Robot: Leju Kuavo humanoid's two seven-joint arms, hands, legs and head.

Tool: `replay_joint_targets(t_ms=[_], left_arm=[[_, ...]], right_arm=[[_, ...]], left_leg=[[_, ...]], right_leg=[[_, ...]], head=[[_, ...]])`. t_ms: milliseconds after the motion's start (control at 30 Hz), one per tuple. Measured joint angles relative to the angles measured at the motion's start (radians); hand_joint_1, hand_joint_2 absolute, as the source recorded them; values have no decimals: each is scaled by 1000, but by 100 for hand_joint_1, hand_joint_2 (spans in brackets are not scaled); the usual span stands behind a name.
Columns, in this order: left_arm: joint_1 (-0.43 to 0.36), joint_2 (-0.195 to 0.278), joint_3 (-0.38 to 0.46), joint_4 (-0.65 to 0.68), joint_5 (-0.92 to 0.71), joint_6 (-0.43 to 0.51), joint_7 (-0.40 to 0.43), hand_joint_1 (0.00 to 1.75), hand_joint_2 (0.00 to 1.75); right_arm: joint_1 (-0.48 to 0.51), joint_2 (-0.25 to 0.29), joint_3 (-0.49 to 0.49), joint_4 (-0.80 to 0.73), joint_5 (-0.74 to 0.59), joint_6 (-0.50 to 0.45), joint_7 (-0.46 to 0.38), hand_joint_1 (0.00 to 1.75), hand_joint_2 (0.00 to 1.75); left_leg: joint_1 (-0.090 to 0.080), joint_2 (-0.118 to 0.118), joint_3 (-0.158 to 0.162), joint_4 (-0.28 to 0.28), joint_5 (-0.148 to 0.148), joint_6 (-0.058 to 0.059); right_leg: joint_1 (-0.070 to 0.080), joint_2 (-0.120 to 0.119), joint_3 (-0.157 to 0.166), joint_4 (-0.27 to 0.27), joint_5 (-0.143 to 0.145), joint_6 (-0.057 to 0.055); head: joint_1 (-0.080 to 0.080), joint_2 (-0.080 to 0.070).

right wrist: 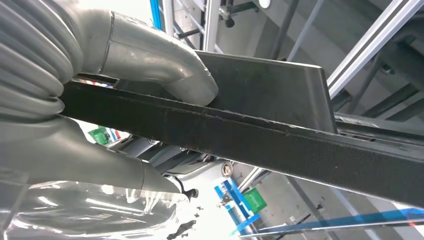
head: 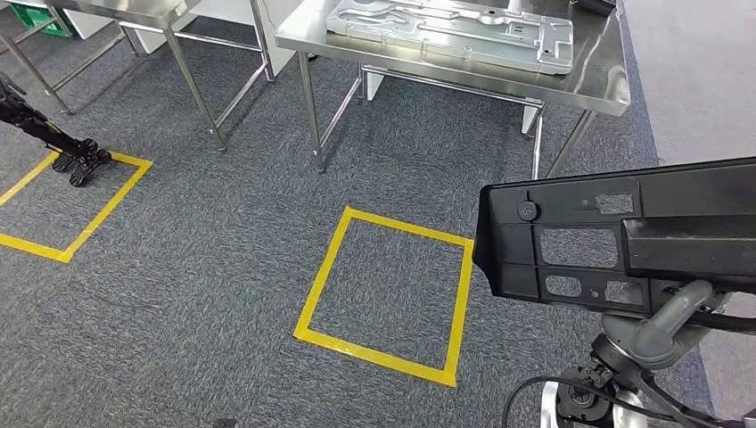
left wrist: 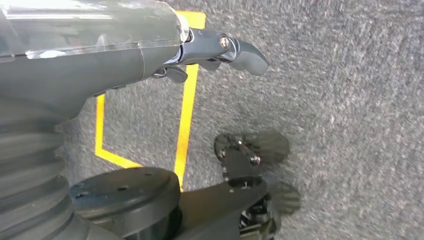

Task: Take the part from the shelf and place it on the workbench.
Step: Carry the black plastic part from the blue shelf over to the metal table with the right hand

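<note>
The part [head: 579, 241] is a long black plastic panel with rectangular cut-outs, held level above the carpet at the right in the head view. My right hand [head: 664, 325] grips it from beneath, the grey thumb pressed against its lower edge. The right wrist view shows that hand [right wrist: 145, 65] clamped over the panel's rim [right wrist: 270, 140]. The steel workbench [head: 588, 89] stands ahead at the upper right, and a silver metal plate [head: 455, 31] lies on it. My left hand [left wrist: 215, 50] hangs over the carpet holding nothing, its thumb sticking out.
A second steel table [head: 192, 76] stands at the upper left. Two yellow tape squares [head: 383, 294] [head: 80, 214] mark the grey carpet. A black wheeled stand leg [head: 76, 160] rests on the left square's corner; its castors [left wrist: 250, 150] are far from my left hand.
</note>
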Motion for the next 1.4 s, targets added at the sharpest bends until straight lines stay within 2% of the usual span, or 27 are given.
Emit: replay_joint_targets(t_ms=[67,133,167,233,267,333,433,500,600,633,667,700,767,800,833,900,933,1000,1033,1100,1167,1200,1233,1267,1333,1367,1400], left_arm=[[0,4,0,0,0,1,1,0,175],[-1,7,0,0,-1,0,2,0,175],[-1,8,0,0,-2,-1,4,0,175],[-4,12,0,0,-3,-4,7,0,175],[-7,15,0,1,-4,-6,9,0,175],[-12,20,0,2,-5,-9,12,0,175],[-19,20,0,3,-5,-14,16,0,175],[-25,20,0,3,-2,-17,16,0,175],[-23,18,0,3,2,-20,17,0,175],[-20,17,0,3,3,-21,17,0,175],[-17,16,0,3,4,-21,17,0,175],[-14,15,0,3,5,-21,17,0,175],[-10,16,0,4,6,-21,17,0,175],[-9,17,0,4,6,-21,16,0,175],[-7,17,0,5,6,-21,16,0,175],[-6,15,0,6,6,-20,16,0,175],[-7,13,0,6,7,-20,17,0,175],[-7,11,0,6,9,-18,17,0,175],[-6,10,0,6,10,-18,17,0,175],[-3,9,0,6,13,-17,19,0,175],[0,6,0,6,15,-17,20,0,175],[2,5,0,6,16,-17,20,0,175],[2,4,0,6,17,-17,20,0,175],[3,3,0,6,18,-16,20,0,175],[3,2,0,6,20,-16,21,0,175],[3,2,0,6,20,-15,22,0,175],[3,2,0,6,21,-15,23,0,175]], right_arm=[[2,0,0,7,-1,2,-2,175,175],[4,0,-1,18,-2,3,-4,175,175],[4,0,-1,23,-2,4,-6,175,175],[3,0,-1,30,3,1,-11,175,175],[2,0,0,34,7,-3,-12,175,175],[1,0,1,38,17,-10,-12,175,175],[1,-1,4,38,30,-15,-12,175,175],[-1,-1,8,35,38,-16,-12,175,175],[-3,-1,12,34,45,-17,-12,175,175],[-3,-1,13,34,47,-17,-12,175,175],[-3,-1,14,34,48,-17,-12,175,175],[-4,-1,16,34,50,-18,-12,175,175],[-5,-1,23,35,55,-21,-11,175,175],[-5,-1,27,36,58,-25,-11,175,175],[-5,-1,30,37,60,-29,-10,175,175],[-6,-2,34,38,61,-37,-10,175,175],[-7,-2,35,37,61,-40,-10,175,175],[-11,-4,36,35,62,-43,-10,175,175],[-13,-5,36,36,63,-45,-9,175,175],[-15,-7,38,38,62,-51,-9,175,175],[-15,-8,39,39,61,-53,-8,175,175],[-15,-8,40,40,61,-54,-8,175,175],[-15,-10,41,41,61,-54,-8,175,175],[-15,-11,42,43,61,-54,-8,175,175],[-17,-13,43,48,60,-55,-7,175,175],[-18,-14,44,51,60,-56,-7,175,175],[-20,-15,45,52,61,-56,-7,175,175]], left_leg=[[1,6,6,-11,0,-3],[7,9,9,-7,-9,-14],[14,10,12,-1,-16,-23],[28,11,15,21,-37,-48],[32,11,14,35,-51,-61],[32,10,14,49,-72,-82],[39,10,30,48,-88,-97],[40,9,0,121,-116,-95],[25,6,-154,350,-169,-79],[18,5,-197,391,-160,-71],[11,4,-220,389,-127,-59],[1,2,-224,345,-74,-43],[-22,-8,-197,217,30,-1],[-31,-12,-181,169,55,17],[-38,-15,-166,142,61,29],[-42,-13,-135,103,46,35],[-39,-11,-114,78,40,34],[-28,-8,-68,31,30,30],[-25,-8,-48,16,25,27],[-20,-9,-18,6,7,21],[-16,-10,14,5,-17,12],[-14,-10,32,6,-31,8],[-11,-9,50,7,-45,2],[-10,-9,66,11,-61,-4],[-9,-8,82,21,-89,-20],[-11,-5,87,27,-98,-27],[-10,-3,88,32,-102,-34]], right_leg=[[-7,-10,-64,117,-51,5],[-22,-16,-100,176,-56,16],[-31,-20,-92,156,-34,24],[-47,-31,-35,44,22,47],[-51,-32,-10,-2,34,49],[-50,-29,7,-28,18,33],[-42,-19,14,-19,-3,-5],[-36,-14,34,-21,-17,-21],[-22,-9,66,-23,-44,-38],[-15,-6,79,-23,-55,-42],[-8,-1,95,-24,-67,-45],[-2,3,113,-26,-80,-48],[6,10,148,-36,-104,-50],[5,13,161,-44,-111,-46],[1,15,171,-56,-115,-41],[-1,14,183,-63,-100,-27],[-1,10,179,-45,-85,-22],[2,-3,131,46,-63,-14],[1,-8,92,103,-72,-12],[-4,-12,13,184,-129,-3],[-10,-15,-33,186,-169,8],[-13,-17,-40,152,-153,13],[-16,-21,-36,99,-107,17],[-18,-28,-28,38,-39,18],[-17,-40,-17,-36,47,7],[-15,-42,-17,-45,60,-3],[-13,-40,-16,-42,52,-13]], head=[[0,0],[0,0],[0,0],[0,0],[0,0],[-1,0],[-2,0],[-2,0],[-2,0],[-2,0],[-2,0],[-2,0],[-2,0],[-1,0],[0,0],[0,0],[0,0],[0,0],[0,0],[0,0],[0,0],[0,0],[0,0],[0,0],[0,0],[1,0],[1,0]])
